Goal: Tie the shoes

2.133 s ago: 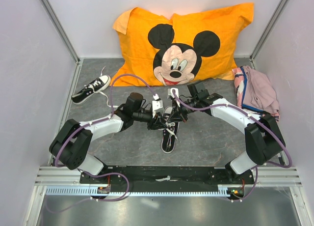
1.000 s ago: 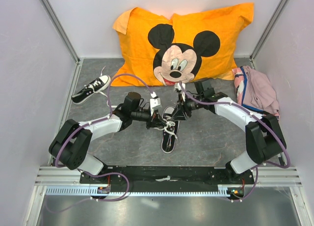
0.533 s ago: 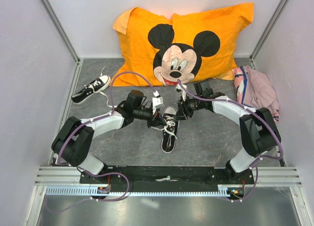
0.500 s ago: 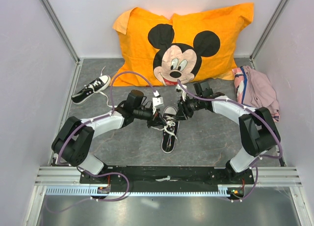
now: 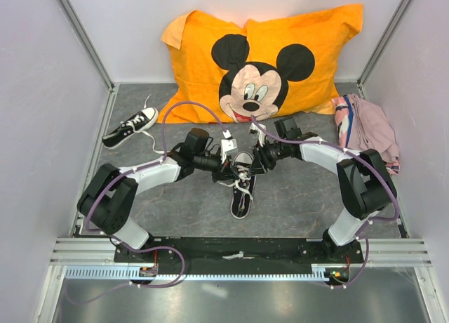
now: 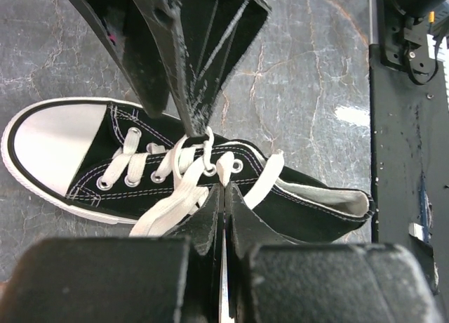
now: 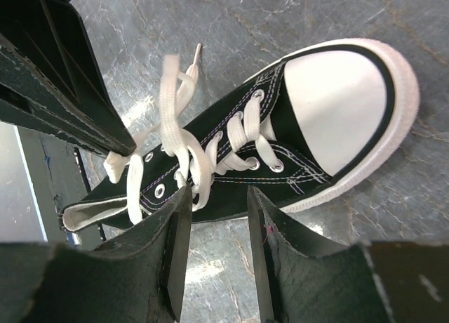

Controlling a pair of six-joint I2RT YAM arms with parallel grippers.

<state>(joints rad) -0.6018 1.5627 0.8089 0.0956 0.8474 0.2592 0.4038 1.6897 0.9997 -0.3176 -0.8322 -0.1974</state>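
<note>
Centre shoe [image 5: 240, 193] lies mid-table on its sole, toe toward the pillow [image 5: 210, 42], heel toward the arm bases. Black canvas, white contrast stitching, metal eyelets, smooth white rubber toe cap [image 7: 340, 105], white sole band. Flat woven white laces [image 7: 172, 119] are loose and bunched over the upper eyelets.

Left gripper [image 6: 223, 193]: fingers pressed flat together over the shoe's side, a lace strand running into the tips. Looks pinched.
Right gripper [image 7: 214, 196]: fingers parted, shoe's side showing in the gap.
Both tips nearly meet over the lace area.

Second shoe [image 5: 130, 126] sits far left, close to the wall frame, well apart from both arms.

Table [image 5: 302, 196] is grey, stone-veined. The orange pillow carries a Mickey Mouse face print. Crumpled pink cloth [image 5: 368, 130] lies at the right edge. Grey surface shows either side of the shoe and between its heel and the black base plate [image 5: 280, 249].
</note>
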